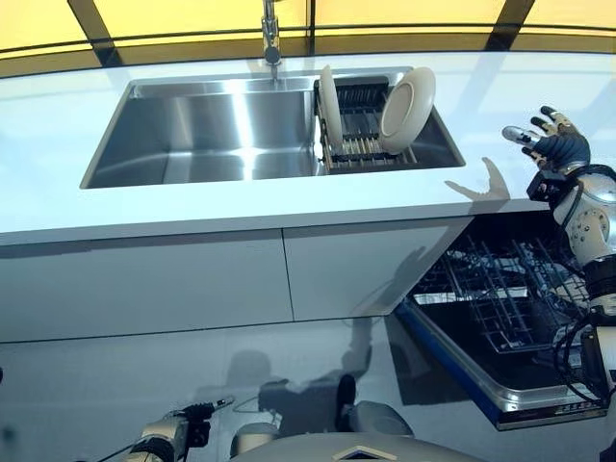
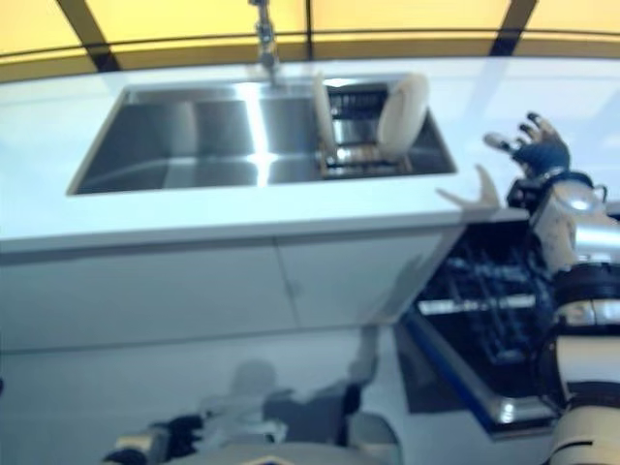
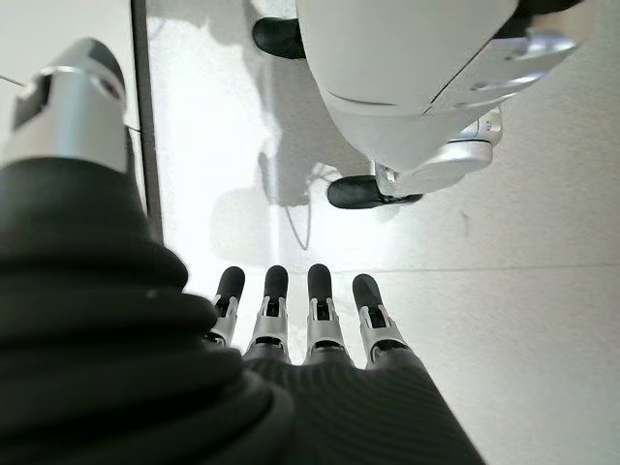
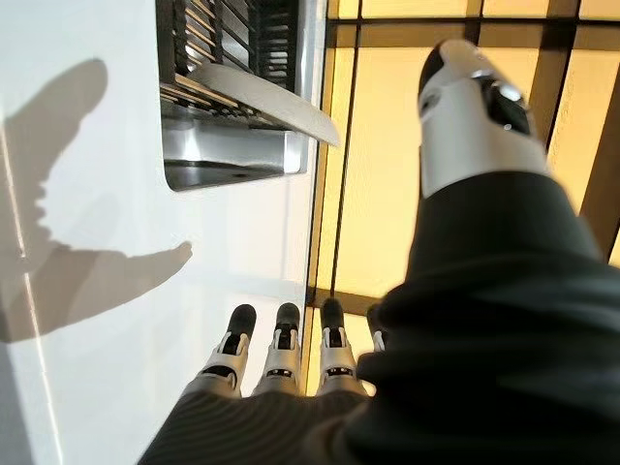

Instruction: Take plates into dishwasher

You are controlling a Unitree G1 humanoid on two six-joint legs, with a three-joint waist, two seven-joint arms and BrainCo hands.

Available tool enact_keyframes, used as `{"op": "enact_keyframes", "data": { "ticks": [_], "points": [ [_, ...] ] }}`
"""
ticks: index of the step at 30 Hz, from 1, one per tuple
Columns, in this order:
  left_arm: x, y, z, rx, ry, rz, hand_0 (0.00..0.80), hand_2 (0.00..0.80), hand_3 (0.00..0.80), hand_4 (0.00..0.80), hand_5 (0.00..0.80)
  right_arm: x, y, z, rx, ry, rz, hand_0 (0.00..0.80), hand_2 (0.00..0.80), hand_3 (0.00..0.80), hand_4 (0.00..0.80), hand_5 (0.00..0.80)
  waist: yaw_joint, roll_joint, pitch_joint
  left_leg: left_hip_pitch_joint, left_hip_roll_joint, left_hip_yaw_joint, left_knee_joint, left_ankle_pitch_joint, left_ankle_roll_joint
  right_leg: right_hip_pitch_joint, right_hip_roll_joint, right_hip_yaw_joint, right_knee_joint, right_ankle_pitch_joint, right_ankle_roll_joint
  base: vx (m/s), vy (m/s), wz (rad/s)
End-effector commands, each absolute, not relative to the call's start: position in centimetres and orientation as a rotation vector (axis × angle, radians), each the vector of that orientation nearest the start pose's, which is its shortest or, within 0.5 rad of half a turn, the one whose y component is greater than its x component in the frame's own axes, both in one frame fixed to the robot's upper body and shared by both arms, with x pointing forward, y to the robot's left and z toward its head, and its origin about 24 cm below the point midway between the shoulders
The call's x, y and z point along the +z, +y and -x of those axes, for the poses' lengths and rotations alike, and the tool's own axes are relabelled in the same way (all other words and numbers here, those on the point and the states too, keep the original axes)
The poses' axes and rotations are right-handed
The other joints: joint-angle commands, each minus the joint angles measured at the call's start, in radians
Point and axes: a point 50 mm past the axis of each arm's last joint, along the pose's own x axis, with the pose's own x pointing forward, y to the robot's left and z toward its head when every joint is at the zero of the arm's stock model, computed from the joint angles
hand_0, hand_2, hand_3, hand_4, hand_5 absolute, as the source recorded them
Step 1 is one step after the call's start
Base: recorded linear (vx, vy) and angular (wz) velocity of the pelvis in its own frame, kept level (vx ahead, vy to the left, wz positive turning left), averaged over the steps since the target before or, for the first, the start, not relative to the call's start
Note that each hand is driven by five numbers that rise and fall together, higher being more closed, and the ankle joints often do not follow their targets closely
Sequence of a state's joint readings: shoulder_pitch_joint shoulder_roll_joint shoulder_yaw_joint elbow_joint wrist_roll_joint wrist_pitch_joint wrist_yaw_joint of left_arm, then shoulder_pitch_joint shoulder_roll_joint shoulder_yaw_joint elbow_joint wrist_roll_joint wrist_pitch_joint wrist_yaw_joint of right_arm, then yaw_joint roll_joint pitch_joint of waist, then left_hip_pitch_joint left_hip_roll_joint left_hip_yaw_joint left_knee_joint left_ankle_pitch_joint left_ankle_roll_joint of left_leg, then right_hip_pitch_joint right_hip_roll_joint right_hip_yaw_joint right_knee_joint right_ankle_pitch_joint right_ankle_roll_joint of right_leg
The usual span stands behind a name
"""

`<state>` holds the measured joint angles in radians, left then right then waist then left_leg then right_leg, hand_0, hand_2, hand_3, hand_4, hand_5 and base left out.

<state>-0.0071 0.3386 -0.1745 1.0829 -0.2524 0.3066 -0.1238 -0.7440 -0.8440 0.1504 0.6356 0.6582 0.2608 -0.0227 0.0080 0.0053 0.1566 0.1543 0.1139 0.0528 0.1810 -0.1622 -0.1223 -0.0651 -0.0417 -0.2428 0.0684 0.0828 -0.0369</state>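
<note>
Two cream plates stand in a black dish rack (image 1: 364, 146) at the right end of the steel sink (image 1: 207, 135): one upright on its edge (image 1: 330, 106), one tilted to the right (image 1: 408, 108). My right hand (image 1: 549, 140) hovers over the white counter to the right of the sink, fingers straight and spread, holding nothing. The tilted plate's rim (image 4: 266, 97) shows in the right wrist view. Below the counter the dishwasher's door is down and its dark wire rack (image 1: 505, 298) is pulled out. My left hand (image 3: 291, 320) hangs low near the floor, fingers straight and empty.
A tap (image 1: 270, 38) rises behind the sink. White cabinet fronts (image 1: 192, 279) run under the counter (image 1: 241, 202). The open dishwasher door (image 1: 481, 375) juts out at the lower right. Yellow panels with dark frames stand beyond the counter.
</note>
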Motion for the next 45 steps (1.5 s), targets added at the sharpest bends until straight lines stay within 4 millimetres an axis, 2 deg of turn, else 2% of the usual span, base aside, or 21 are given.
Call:
{"op": "enact_keyframes", "data": {
  "ticks": [1, 3, 4, 6, 7, 8, 10, 12, 18, 25, 27, 29, 30, 31, 32, 33, 35, 36, 38, 40, 45],
  "points": [
    [-14.8, 26.3, -9.7, 0.088, 1.367, -0.096, 0.0, 0.0, 0.0, 0.0, 0.0, 21.1, -29.0, -37.0, -0.136, -0.034, 0.199, 0.0, 0.0, 0.0, 0.0, 0.0, 0.028, -0.074, -0.018, -0.206, -0.048, -0.06, 0.391, 0.209, 0.036, 0.082, -0.107, 0.077, 0.07, -0.092, 0.04, 0.267, 0.021, -0.57],
    [-14.8, 25.9, -10.0, 0.066, 1.363, -0.09, 0.0, 0.0, 0.0, 0.0, 0.0, 20.8, -28.8, -37.1, -0.133, -0.037, 0.206, 0.0, 0.0, 0.0, 0.0, 0.0, 0.057, -0.062, -0.004, -0.244, -0.046, -0.057, 0.281, 0.198, 0.041, 0.12, -0.098, 0.105, 0.063, -0.108, 0.056, 0.273, 0.113, -0.57],
    [-14.8, 25.9, -10.0, 0.053, 1.359, -0.101, 0.0, 0.0, 0.0, 0.0, 0.0, 20.8, -28.4, -37.3, -0.132, -0.041, 0.211, 0.0, 0.0, 0.0, 0.0, 0.0, 0.069, -0.052, -0.001, -0.237, -0.037, -0.051, 0.181, 0.211, 0.039, 0.141, -0.092, 0.113, 0.054, -0.114, 0.071, 0.271, 0.147, -0.59],
    [-14.7, 26.1, -10.1, 0.05, 1.342, -0.115, 0.0, 0.0, 0.0, 0.0, 0.0, 21.3, -28.2, -37.4, -0.13, -0.031, 0.238, 0.0, 0.0, 0.0, 0.0, 0.0, 0.103, -0.025, 0.003, -0.287, 0.0, -0.027, -0.062, 0.298, 0.015, 0.217, -0.066, 0.132, 0.017, -0.138, 0.091, 0.372, 0.172, -0.32],
    [-14.7, 26.3, -10.0, 0.046, 1.34, -0.123, 0.0, 0.0, 0.0, 0.0, 0.0, 21.4, -28.4, -37.3, -0.128, -0.026, 0.233, 0.0, 0.0, 0.0, 0.0, 0.0, 0.112, -0.025, 0.01, -0.301, 0.005, -0.023, -0.076, 0.312, 0.01, 0.238, -0.069, 0.136, 0.018, -0.148, 0.092, 0.321, 0.131, 0.09],
    [-14.6, 26.6, -9.9, 0.043, 1.344, -0.13, 0.0, 0.0, 0.0, 0.0, 0.0, 21.2, -28.3, -37.2, -0.123, -0.018, 0.216, 0.0, 0.0, 0.0, 0.0, 0.0, 0.102, -0.033, 0.005, -0.283, -0.005, 0.001, -0.063, 0.275, 0.027, 0.239, -0.086, 0.124, 0.019, -0.153, 0.1, 0.24, 0.105, -0.09],
    [-14.3, 27.2, -10.3, 0.053, 1.324, -0.129, 0.0, 0.0, 0.0, 0.0, 0.0, 20.3, -28.6, -36.6, -0.115, 0.006, 0.23, 0.0, 0.0, 0.0, 0.0, 0.0, 0.092, -0.031, -0.022, -0.226, -0.019, -0.006, -0.158, 0.262, 0.036, 0.233, -0.111, 0.103, 0.009, -0.139, 0.136, 0.196, 0.107, -0.26],
    [-14.0, 27.4, -10.8, 0.054, 1.31, -0.127, 0.0, 0.0, 0.0, 0.0, 0.0, 20.3, -29.2, -36.3, -0.104, 0.005, 0.233, 0.0, 0.0, 0.0, 0.0, 0.0, 0.09, -0.03, -0.032, -0.182, -0.027, -0.003, -0.204, 0.261, 0.04, 0.224, -0.125, 0.082, 0.007, -0.128, 0.152, 0.139, 0.056, -0.1],
    [-14.0, 27.6, -11.2, 0.045, 1.317, -0.126, 0.0, 0.0, 0.0, 0.0, 0.0, 20.9, -29.8, -36.1, -0.098, -0.02, 0.207, 0.0, 0.0, 0.0, 0.0, 0.0, 0.091, -0.046, -0.064, -0.182, -0.046, 0.0, -0.198, 0.245, 0.058, 0.221, -0.131, 0.081, -0.012, -0.12, 0.156, 0.126, 0.019, 0.0],
    [-14.5, 27.0, -10.3, 0.03, 1.339, -0.146, 0.0, 0.0, 0.0, 0.0, 0.0, 20.3, -29.7, -36.1, -0.103, -0.007, 0.157, 0.0, 0.0, 0.0, 0.0, 0.0, 0.101, -0.066, -0.081, -0.177, -0.072, -0.009, -0.195, 0.219, 0.085, 0.225, -0.154, 0.104, -0.015, -0.102, 0.181, 0.127, 0.052, 0.03],
    [-14.5, 27.2, -10.2, 0.026, 1.346, -0.167, 0.0, 0.0, 0.0, 0.0, 0.0, 20.2, -30.0, -36.0, -0.123, -0.003, 0.157, 0.0, 0.0, 0.0, 0.0, 0.0, 0.105, -0.077, -0.087, -0.179, -0.094, -0.012, -0.196, 0.211, 0.101, 0.221, -0.182, 0.119, 0.024, -0.051, 0.191, 0.087, 0.04, -0.02],
    [-14.4, 27.7, -9.9, 0.021, 1.358, -0.194, 0.0, 0.0, 0.0, 0.0, 0.0, 20.1, -30.1, -35.9, -0.136, -0.006, 0.156, 0.0, 0.0, 0.0, 0.0, 0.0, 0.108, -0.081, -0.087, -0.18, -0.113, -0.012, -0.2, 0.214, 0.116, 0.2, -0.211, 0.139, 0.129, 0.044, 0.198, 0.061, 0.029, -0.03],
    [-14.3, 27.9, -9.7, 0.017, 1.371, -0.212, 0.0, 0.0, 0.0, 0.0, 0.0, 20.1, -30.1, -35.9, -0.148, -0.015, 0.146, 0.0, 0.0, 0.0, 0.0, 0.0, 0.101, -0.072, -0.083, -0.171, -0.113, -0.015, -0.202, 0.213, 0.123, 0.168, -0.207, 0.149, 0.206, 0.077, 0.198, 0.056, 0.04, -0.06],
    [-14.3, 28.0, -9.7, 0.017, 1.372, -0.214, 0.0, 0.0, 0.0, 0.0, 0.0, 20.1, -30.0, -35.9, -0.15, -0.017, 0.142, 0.0, 0.0, 0.0, 0.0, 0.0, 0.101, -0.071, -0.083, -0.171, -0.113, -0.014, -0.203, 0.213, 0.125, 0.157, -0.206, 0.153, 0.224, 0.079, 0.198, 0.134, 0.044, -0.15],
    [-14.3, 28.3, -9.4, 0.021, 1.391, -0.24, 0.0, 0.0, 0.0, 0.0, 0.0, 20.2, -29.8, -36.0, -0.166, -0.031, 0.118, 0.0, 0.0, 0.0, 0.0, 0.0, 0.083, -0.06, -0.074, -0.143, -0.108, -0.022, -0.213, 0.208, 0.128, 0.093, -0.172, 0.171, 0.267, 0.082, 0.191, 0.166, 0.018, -0.11],
    [-14.3, 28.5, -9.3, 0.031, 1.398, -0.243, 0.0, 0.0, 0.0, 0.0, 0.0, 20.2, -29.6, -36.1, -0.176, -0.037, 0.109, 0.0, 0.0, 0.0, 0.0, 0.0, 0.068, -0.054, -0.067, -0.121, -0.106, -0.027, -0.222, 0.203, 0.126, 0.046, -0.149, 0.167, 0.254, 0.073, 0.186, 0.222, -0.023, -0.05],
    [-14.3, 28.6, -9.3, 0.052, 1.399, -0.228, 0.0, 0.0, 0.0, 0.0, 0.0, 20.3, -29.4, -36.3, -0.193, -0.045, 0.106, 0.0, 0.0, 0.0, 0.0, 0.0, 0.047, -0.049, -0.053, -0.079, -0.102, -0.023, -0.233, 0.186, 0.117, -0.006, -0.134, 0.144, 0.212, 0.065, 0.182, 0.165, -0.136, 0.07],
    [-14.2, 28.6, -9.5, 0.071, 1.389, -0.214, 0.0, 0.0, 0.0, 0.0, 0.0, 20.5, -29.4, -36.3, -0.192, -0.046, 0.1, 0.0, 0.0, 0.0, 0.0, 0.0, 0.036, -0.056, -0.045, -0.056, -0.103, -0.015, -0.234, 0.167, 0.114, -0.036, -0.128, 0.125, 0.133, 0.06, 0.182, 0.136, -0.209, 0.05],
    [-14.0, 28.6, -10.0, 0.093, 1.377, -0.196, 0.0, 0.0, 0.0, 0.0, 0.0, 20.7, -29.6, -36.2, -0.187, -0.045, 0.079, 0.0, 0.0, 0.0, 0.0, 0.0, 0.027, -0.057, -0.033, -0.049, -0.099, -0.026, -0.224, 0.143, 0.119, -0.023, -0.104, 0.125, 0.074, 0.017, 0.175, 0.074, -0.192, 0.09],
    [-14.0, 28.3, -10.4, 0.12, 1.363, -0.158, 0.0, 0.0, 0.0, 0.0, 0.0, 20.8, -29.7, -36.1, -0.173, -0.033, 0.091, 0.0, 0.0, 0.0, 0.0, 0.0, 0.026, -0.061, -0.037, -0.063, -0.093, -0.025, -0.211, 0.148, 0.11, 0.009, -0.084, 0.133, 0.037, -0.004, 0.166, 0.002, -0.137, 0.26],
    [-14.5, 27.0, -10.3, 0.064, 1.366, -0.146, 0.0, 0.0, 0.0, 0.0, 0.0, 21.6, -31.3, -35.9, -0.193, -0.011, 0.109, 0.0, 0.0, 0.0, 0.0, 0.0, 0.038, -0.071, -0.063, -0.061, -0.082, -0.003, -0.21, 0.151, 0.091, 0.098, -0.077, 0.112, -0.055, -0.016, 0.152, 0.074, -0.062, 0.2]
  ]
}}
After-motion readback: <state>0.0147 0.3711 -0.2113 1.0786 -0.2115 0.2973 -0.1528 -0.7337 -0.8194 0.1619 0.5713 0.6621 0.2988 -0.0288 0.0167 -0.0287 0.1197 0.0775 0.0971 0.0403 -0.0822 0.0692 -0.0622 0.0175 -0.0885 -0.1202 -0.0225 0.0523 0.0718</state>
